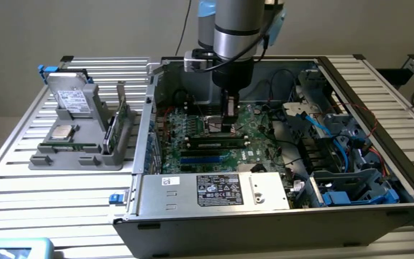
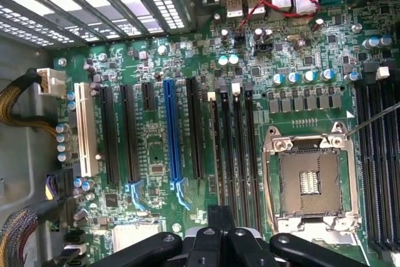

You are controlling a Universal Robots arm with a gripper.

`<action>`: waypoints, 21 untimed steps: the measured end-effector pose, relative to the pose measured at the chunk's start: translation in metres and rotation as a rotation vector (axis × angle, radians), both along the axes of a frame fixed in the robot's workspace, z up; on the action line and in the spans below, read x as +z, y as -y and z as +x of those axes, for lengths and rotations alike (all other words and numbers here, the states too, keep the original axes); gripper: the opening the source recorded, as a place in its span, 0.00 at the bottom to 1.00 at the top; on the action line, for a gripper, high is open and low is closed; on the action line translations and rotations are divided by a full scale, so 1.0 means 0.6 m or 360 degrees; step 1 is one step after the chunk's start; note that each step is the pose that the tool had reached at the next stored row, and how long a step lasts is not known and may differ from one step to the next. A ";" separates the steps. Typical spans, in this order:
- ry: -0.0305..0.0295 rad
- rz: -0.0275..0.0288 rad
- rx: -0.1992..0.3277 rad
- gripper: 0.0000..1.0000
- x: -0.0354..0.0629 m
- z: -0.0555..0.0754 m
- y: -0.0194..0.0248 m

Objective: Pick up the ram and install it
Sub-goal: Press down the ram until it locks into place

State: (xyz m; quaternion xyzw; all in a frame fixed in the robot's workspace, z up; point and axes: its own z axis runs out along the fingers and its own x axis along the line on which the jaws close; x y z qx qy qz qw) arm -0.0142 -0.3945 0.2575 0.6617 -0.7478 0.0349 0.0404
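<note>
The grey metal robot arm reached down into the open steel computer case (image 1: 264, 216), its black gripper (image 1: 228, 125) clenched just above the green motherboard (image 1: 257, 143). In the wrist view the black jointed fingers (image 2: 206, 245) sat drawn together over a run of long black memory slots (image 2: 232, 154), beside the square silver-framed processor socket (image 2: 308, 182). They pinched nothing.

A long, narrow green ram stick (image 1: 216, 144) with dark chips lay seated in the slots just in front of the gripper, with a blue slot (image 1: 203, 159) nearer the case's labelled metal box (image 1: 218, 190). On the slatted aluminium table (image 1: 63, 194), well apart at the exterior view's left, a grey plastic holder (image 1: 84, 154) carried a silver drive (image 1: 70, 100) and upright green boards (image 1: 123, 121).
</note>
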 end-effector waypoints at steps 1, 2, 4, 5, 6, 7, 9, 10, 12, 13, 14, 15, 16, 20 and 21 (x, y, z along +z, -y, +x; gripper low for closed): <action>0.00000 0.00001 -0.0023 0.11 0.000 0.000 0.0000; 0.00000 0.00003 -0.0046 0.11 0.000 0.000 0.0000; 0.00001 0.00006 -0.0091 0.11 0.000 0.000 0.0000; 0.00000 0.00007 -0.0114 0.11 0.000 0.000 0.0000; 0.00000 0.00008 -0.0138 0.11 0.000 0.000 0.0000; 0.00000 0.00012 -0.0161 0.11 0.000 0.000 0.0000; -0.00001 0.00017 -0.0207 0.11 0.000 0.000 0.0000; -0.00001 0.00020 -0.0230 0.11 0.000 0.000 0.0000; -0.00001 0.00027 -0.0276 0.11 0.000 0.000 0.0000; -0.00002 0.00031 -0.0300 0.11 0.000 0.000 0.0000; -0.00001 0.00035 -0.0323 0.11 0.000 0.000 0.0000; -0.00002 0.00037 -0.0346 0.11 0.000 0.000 0.0000; -0.00001 0.00040 -0.0368 0.11 0.000 0.000 0.0000; -0.00001 0.00048 -0.0462 0.11 0.000 0.000 0.0000; 0.00000 0.00047 -0.0484 0.11 0.000 0.000 0.0000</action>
